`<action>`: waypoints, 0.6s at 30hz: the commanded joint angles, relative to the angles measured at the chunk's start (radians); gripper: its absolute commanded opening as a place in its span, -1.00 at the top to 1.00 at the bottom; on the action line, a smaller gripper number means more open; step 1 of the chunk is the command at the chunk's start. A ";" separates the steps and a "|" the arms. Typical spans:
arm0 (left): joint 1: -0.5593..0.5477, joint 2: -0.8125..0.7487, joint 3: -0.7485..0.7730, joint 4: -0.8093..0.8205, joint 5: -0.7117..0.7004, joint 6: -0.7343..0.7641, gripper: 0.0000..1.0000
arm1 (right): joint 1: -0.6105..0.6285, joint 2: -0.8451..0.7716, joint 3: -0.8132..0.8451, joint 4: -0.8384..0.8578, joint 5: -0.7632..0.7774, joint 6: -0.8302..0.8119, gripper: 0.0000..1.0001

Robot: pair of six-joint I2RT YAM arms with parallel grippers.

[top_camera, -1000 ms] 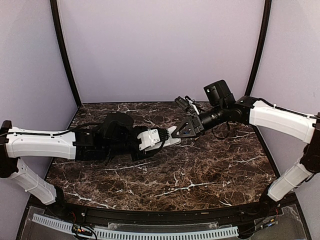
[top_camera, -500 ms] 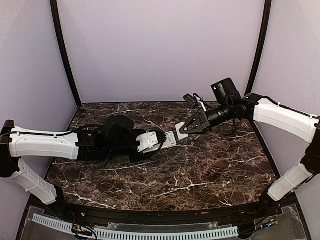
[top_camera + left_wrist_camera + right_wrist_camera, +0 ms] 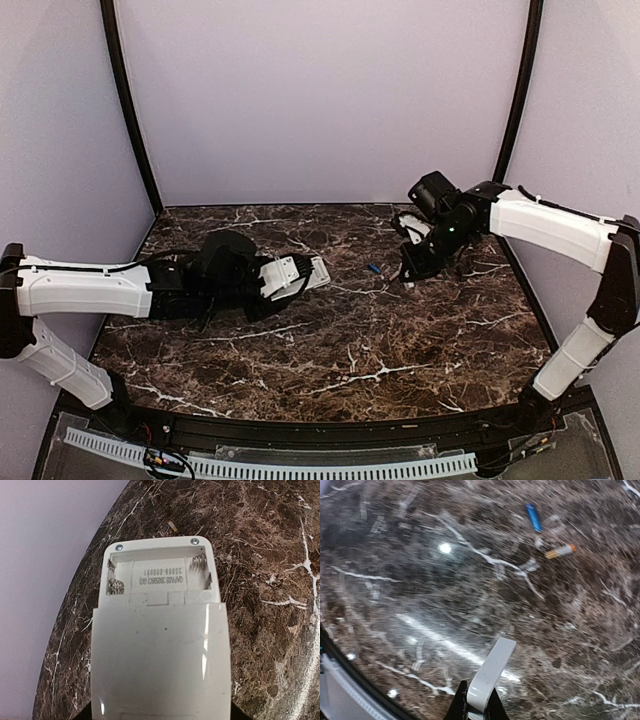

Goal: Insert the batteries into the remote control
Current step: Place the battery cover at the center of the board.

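Observation:
My left gripper [image 3: 285, 280] is shut on the white remote control [image 3: 300, 272], holding it by its sides well above the table. Seen from the left wrist, the remote control [image 3: 160, 650] fills the view with its battery compartment [image 3: 157, 577] uncovered, springs showing and nothing in it. My right gripper [image 3: 408, 276] points down at the table, shut on the thin white cover plate [image 3: 492, 675], which sticks out from between its fingers [image 3: 479, 711]. One blue battery [image 3: 375, 268] lies on the marble between the two grippers, and the right wrist view shows this battery [image 3: 533, 517] too.
A small grey stick with an orange tip [image 3: 560, 551] lies close to the blue battery; the same stick [image 3: 173, 526] shows beyond the remote. The dark marble table [image 3: 330, 350] ends in a curved black rim [image 3: 300, 425] at the front, with pale lavender walls around.
The right gripper has pulled the cover plate off the remote's end and swung right and down toward the table. The left arm has drawn the remote slightly back to the left.

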 commanded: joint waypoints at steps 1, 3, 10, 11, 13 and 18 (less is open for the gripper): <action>0.012 -0.047 -0.019 -0.013 -0.030 -0.044 1.00 | 0.006 0.118 -0.020 -0.144 0.371 -0.025 1.00; 0.012 -0.047 -0.018 -0.015 -0.031 -0.047 1.00 | 0.025 0.173 -0.020 -0.158 0.442 -0.025 1.00; 0.013 -0.049 -0.015 -0.018 -0.027 -0.046 1.00 | 0.099 0.377 0.000 -0.238 0.608 -0.009 1.00; 0.013 -0.051 -0.015 -0.018 -0.027 -0.046 1.00 | 0.105 0.397 0.001 -0.237 0.605 -0.008 1.00; 0.014 -0.052 -0.015 -0.022 -0.027 -0.043 1.00 | 0.120 0.429 -0.001 -0.232 0.600 -0.002 1.00; 0.014 -0.058 -0.013 -0.030 -0.027 -0.043 1.00 | 0.135 0.462 -0.013 -0.187 0.508 0.000 0.93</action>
